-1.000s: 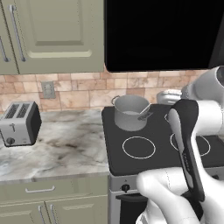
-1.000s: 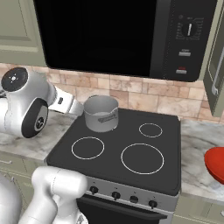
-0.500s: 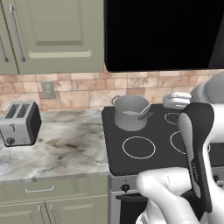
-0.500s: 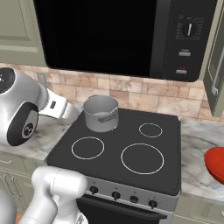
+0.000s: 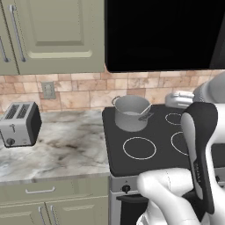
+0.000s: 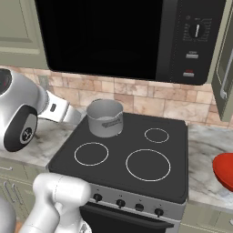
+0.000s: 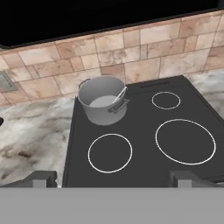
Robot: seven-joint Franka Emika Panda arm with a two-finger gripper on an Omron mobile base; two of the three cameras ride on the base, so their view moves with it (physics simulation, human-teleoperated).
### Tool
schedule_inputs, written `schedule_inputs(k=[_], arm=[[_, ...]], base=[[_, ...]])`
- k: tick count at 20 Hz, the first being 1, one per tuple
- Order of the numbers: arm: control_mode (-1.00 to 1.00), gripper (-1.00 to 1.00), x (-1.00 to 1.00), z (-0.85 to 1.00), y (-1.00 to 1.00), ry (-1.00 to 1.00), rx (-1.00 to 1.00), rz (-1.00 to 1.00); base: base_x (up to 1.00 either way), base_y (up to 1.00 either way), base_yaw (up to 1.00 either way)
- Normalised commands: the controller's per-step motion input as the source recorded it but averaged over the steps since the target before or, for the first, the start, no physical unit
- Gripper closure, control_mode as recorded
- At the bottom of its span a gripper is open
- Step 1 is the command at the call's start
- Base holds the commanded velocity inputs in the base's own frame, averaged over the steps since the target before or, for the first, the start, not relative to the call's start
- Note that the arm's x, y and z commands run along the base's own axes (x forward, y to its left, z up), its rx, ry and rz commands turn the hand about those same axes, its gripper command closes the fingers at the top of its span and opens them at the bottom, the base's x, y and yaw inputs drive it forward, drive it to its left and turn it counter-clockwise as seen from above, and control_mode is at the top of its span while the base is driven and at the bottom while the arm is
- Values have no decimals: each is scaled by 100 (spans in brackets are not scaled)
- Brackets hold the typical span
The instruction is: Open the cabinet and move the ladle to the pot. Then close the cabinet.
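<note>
The grey pot (image 7: 102,105) stands on the stove's back left burner, also seen in the left base view (image 5: 131,113) and the right base view (image 6: 105,117). The ladle (image 7: 119,97) rests inside it, its thin handle (image 5: 145,110) leaning on the right rim. My gripper (image 7: 114,178) hangs open above the stove's front edge, well short of the pot, with nothing between its fingertips (image 7: 43,177). The cabinet (image 5: 57,35) is on the wall up right of the stove. Its door stands open, and a silver bar handle (image 5: 16,30) shows on it.
A black microwave (image 6: 123,36) hangs over the stove (image 6: 136,154). A silver toaster (image 5: 19,125) sits on the marble counter (image 5: 70,145) to the left. A red bowl (image 6: 225,170) is on the counter to the right. My own forearm (image 5: 200,154) blocks the stove's right side.
My arm has drawn back from the stove: its big joint slid left in the right base view and the forearm shifted right in the left one. Pot and ladle have not moved.
</note>
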Motion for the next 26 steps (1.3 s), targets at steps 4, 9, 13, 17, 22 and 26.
schedule_inputs(k=[4, 9, 13, 17, 22, 26], arm=[[-100, -100, 0, 9, 0, 0, -1, 0], [-100, -100, 0, 0, 0, 0, 0, 0], [100, -100, 0, 0, 0, 0, 0, 0], [100, -100, 0, 0, 0, 0, 0, 0], [100, -100, 0, 0, 0, 0, 0, 0], [100, -100, 0, 0, 0, 0, 0, 0]], base=[[0, 0, 0], [0, 0, 0], [-13, 0, 0], [-51, -11, 0], [-65, -19, 0], [-50, -27, 0]])
